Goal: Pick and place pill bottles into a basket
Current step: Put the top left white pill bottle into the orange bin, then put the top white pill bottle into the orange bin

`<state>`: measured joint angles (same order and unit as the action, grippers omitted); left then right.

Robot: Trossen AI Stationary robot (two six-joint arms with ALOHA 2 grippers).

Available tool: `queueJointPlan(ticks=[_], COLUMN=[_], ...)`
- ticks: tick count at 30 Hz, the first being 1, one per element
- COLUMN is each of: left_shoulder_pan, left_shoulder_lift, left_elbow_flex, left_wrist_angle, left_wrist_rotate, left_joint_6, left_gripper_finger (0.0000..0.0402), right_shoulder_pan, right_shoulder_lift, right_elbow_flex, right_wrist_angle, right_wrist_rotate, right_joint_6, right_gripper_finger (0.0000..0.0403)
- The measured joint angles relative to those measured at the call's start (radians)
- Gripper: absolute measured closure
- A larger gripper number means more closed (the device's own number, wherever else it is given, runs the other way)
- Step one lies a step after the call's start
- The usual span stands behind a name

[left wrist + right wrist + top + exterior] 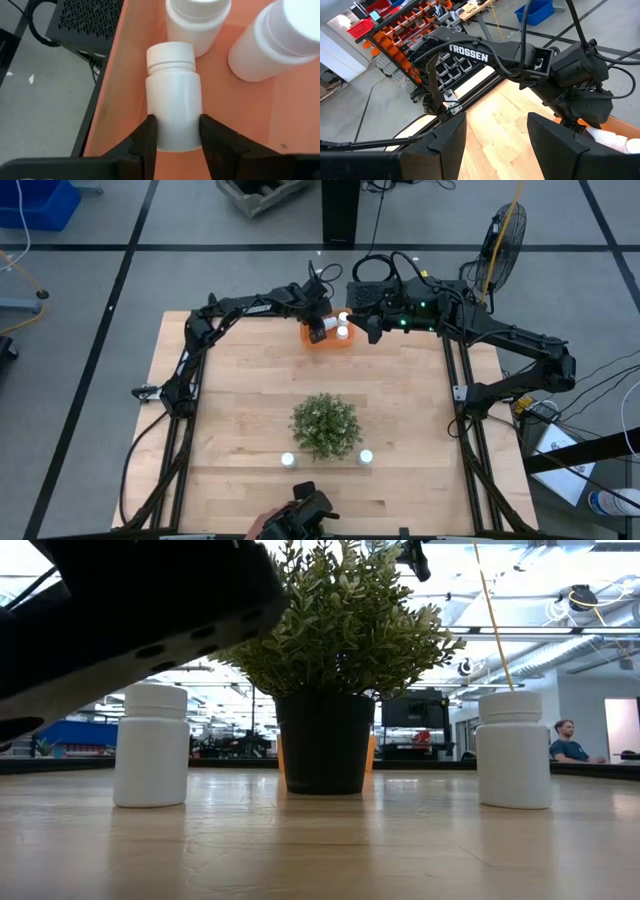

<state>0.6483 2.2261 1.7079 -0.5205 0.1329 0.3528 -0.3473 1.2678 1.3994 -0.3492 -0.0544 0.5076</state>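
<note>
White plastic pill bottle (173, 100) lies clamped between the two dark fingers (150, 137) of the left gripper (176, 136), which close on its lower body from either side. Its long axis runs straight out from the jaws, with the ribbed cap at the far end, pointing away from the wrist. The bottle sits over the orange basket (127, 75), close along one of the basket's long walls.

Just beyond the held bottle's cap stands a second bottle (197, 22), and a third (277, 42) stands off to the other side of the jaws; both are inside the basket, and little room shows between the three.

From above, the basket (328, 340) sits near the table's far edge, with the left gripper (320, 323) over it. The right gripper (372, 330) hovers just beside the basket, its broad fingers (447, 137) spread apart and holding nothing.

A bushy green plant (325, 425) in a dark pot stands mid-table, between the basket and the near edge. Two more bottles stand upright near the near edge, one (288, 461) on each side (366, 457) of the plant, with bare wooden table (230, 395) open around them.
</note>
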Motion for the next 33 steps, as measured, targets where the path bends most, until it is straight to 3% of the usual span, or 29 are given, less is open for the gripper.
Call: queueJointPlan(ticks=[11,23,33], left_shoulder_pan=[-0.001,0.002,0.01], left_shoulder_lift=[-0.003,0.0,0.004], left_elbow_flex=[0.002,0.0,-0.002], left_wrist_angle=[-0.01,-0.039,-0.009], left_wrist_rotate=[0.042,0.02,-0.003], left_joint_6=[-0.014,0.02,-0.053], left_gripper_finger=[0.0267,0.0201,0.0193], right_shoulder_pan=[0.0,0.0,0.0], right_shoulder_lift=[0.0,0.0,0.0], right_elbow_flex=[0.0,0.0,0.0], right_wrist_angle=[0.0,0.0,0.0], right_wrist_rotate=[0.0,0.0,0.0], right_joint_6=[0.0,-0.004,-0.022], right_gripper_finger=[0.0202,0.0202,0.0202])
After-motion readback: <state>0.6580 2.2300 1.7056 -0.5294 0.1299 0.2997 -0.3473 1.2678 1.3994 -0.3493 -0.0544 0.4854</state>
